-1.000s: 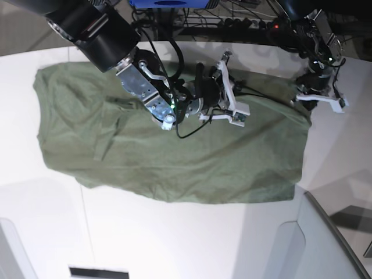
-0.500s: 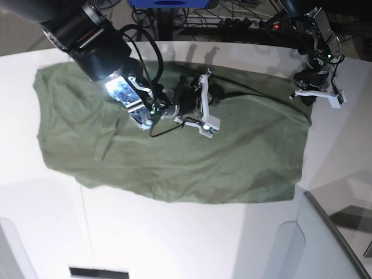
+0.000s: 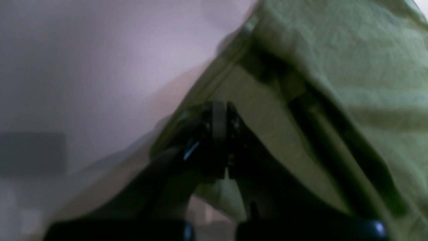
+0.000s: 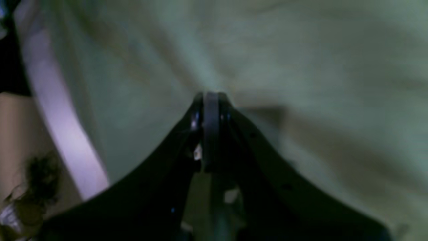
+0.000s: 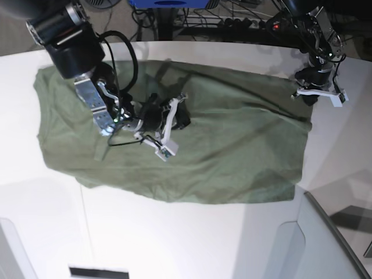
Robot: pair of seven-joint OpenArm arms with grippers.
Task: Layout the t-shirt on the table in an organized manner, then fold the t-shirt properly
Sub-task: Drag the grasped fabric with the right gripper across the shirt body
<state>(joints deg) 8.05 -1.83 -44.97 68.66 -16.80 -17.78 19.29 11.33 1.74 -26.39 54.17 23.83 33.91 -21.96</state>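
Gripping t-shirt (image 5: 221,157) edge w/ left pincer (image 5: 303,93), right pincer (image 5: 174,122) closed above it.

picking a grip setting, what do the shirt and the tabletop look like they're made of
The t-shirt: a soft, matte knit, probably cotton; it creases and drapes limply. The table: a hard, smooth white surface with faint sheen, perhaps laminate or plastic; which one cannot be told.

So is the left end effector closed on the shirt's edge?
Yes: in the left wrist view the left end effector is shut with the t-shirt fabric pinched at its edge.

t-shirt (image 5: 221,151) spread on table (image 5: 174,238), right gripper (image 5: 174,125) over middle, left gripper (image 5: 308,93) at far corner
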